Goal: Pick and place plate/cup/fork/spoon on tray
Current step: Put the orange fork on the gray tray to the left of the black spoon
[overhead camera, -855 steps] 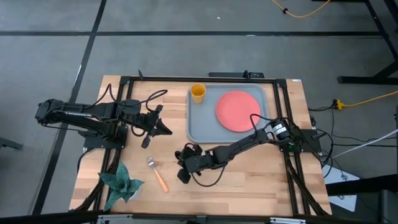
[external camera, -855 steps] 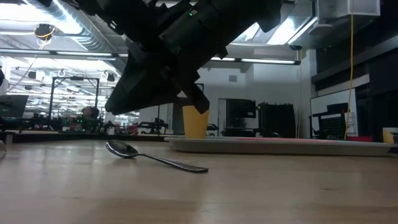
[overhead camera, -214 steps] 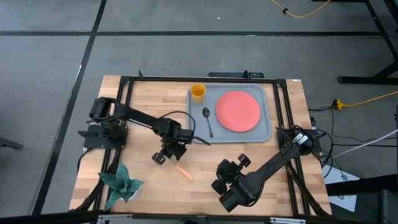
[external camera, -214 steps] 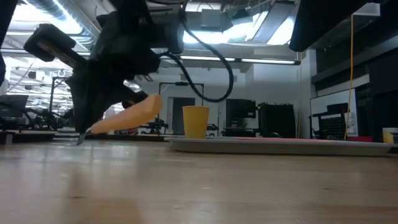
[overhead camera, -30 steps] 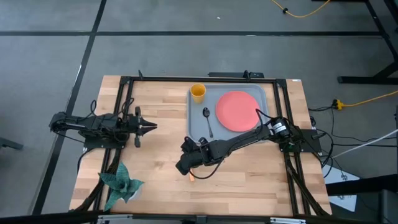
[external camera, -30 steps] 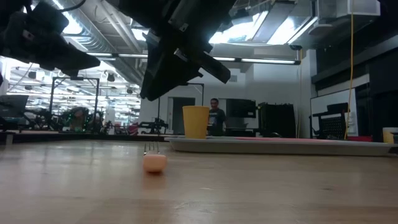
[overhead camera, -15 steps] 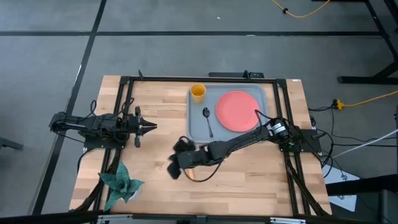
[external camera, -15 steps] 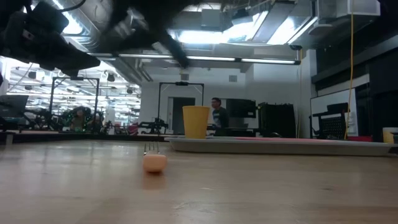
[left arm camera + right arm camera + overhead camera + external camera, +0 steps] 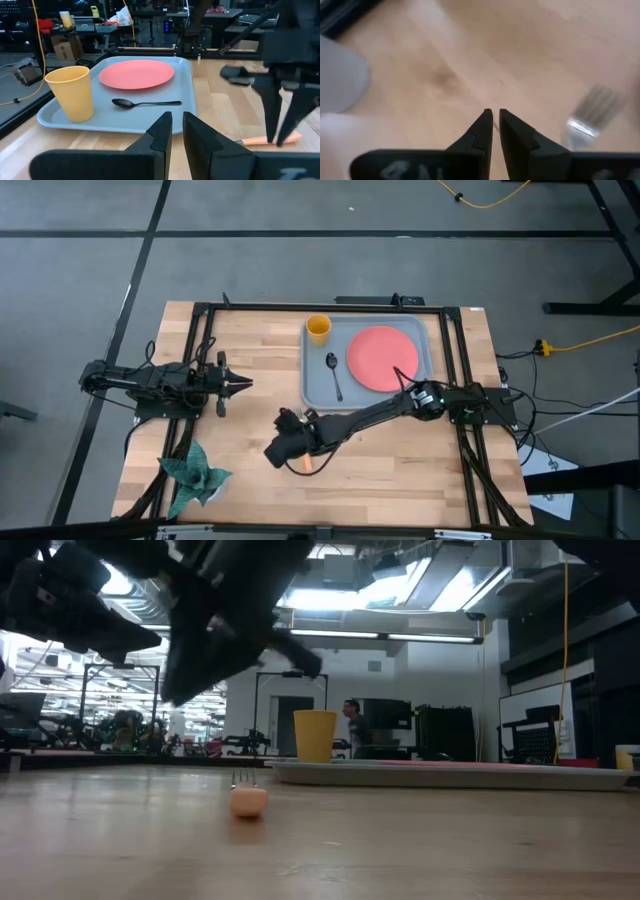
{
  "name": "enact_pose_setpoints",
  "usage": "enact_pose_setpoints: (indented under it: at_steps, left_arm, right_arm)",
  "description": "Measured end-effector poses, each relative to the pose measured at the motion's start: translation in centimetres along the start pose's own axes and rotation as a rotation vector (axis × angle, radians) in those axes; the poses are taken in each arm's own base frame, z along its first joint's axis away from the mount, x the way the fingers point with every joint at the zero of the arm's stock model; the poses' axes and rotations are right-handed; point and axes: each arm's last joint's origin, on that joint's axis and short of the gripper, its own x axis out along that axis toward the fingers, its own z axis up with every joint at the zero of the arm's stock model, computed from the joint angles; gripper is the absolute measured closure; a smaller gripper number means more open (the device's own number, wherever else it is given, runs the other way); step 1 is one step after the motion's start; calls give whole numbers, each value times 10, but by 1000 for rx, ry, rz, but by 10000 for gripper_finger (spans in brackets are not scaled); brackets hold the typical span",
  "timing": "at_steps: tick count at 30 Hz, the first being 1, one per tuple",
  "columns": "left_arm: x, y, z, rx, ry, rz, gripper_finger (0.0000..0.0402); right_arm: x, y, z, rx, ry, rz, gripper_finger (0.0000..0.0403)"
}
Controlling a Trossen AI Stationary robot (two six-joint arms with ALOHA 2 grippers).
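Right gripper (image 9: pixel 277 448) low-centre frame, fingers nearly closed, empty, hovering beside fork (image 9: pixel 303 463). Left gripper (image 9: pixel 236 384) parked mid-left, nearly closed, empty.

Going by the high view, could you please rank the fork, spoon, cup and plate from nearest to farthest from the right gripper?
From the right gripper:
1. Fork, on the table right beside it.
2. Spoon, on the tray's left half.
3. Cup and plate: too close to call.

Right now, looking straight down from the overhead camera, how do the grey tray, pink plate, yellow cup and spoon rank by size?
Largest to smallest in the high view:
1. tray
2. plate
3. cup and spoon: unsure. The spoon looks longer but far thinner; the cup looks wider.
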Motion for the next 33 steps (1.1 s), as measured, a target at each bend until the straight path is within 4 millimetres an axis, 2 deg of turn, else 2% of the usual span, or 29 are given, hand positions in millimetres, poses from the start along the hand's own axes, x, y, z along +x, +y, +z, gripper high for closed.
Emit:
enact_pose_setpoints:
  at_steps: [4, 9, 17, 20, 27, 33]
  left_arm:
    - [0, 0, 0, 0, 0, 0, 363]
    - [0, 0, 0, 0, 0, 1, 363]
    - [0, 0, 0, 0, 0, 1, 363]
    - [0, 0, 0, 0, 0, 1, 363]
    - [0, 0, 0, 0, 0, 1, 363]
    - [0, 0, 0, 0, 0, 1, 363]
  right_arm:
    - [-14, 4, -6, 19, 13, -130, 365]
    - [-16, 2, -19, 88, 42, -188, 361]
    - [-7, 3, -35, 164, 60, -220, 312]
    - [-3, 2, -40, 208, 92, -223, 310]
    - [-7, 1, -47, 170, 75, -272, 309]
    - [5, -2, -61, 196, 126, -308, 309]
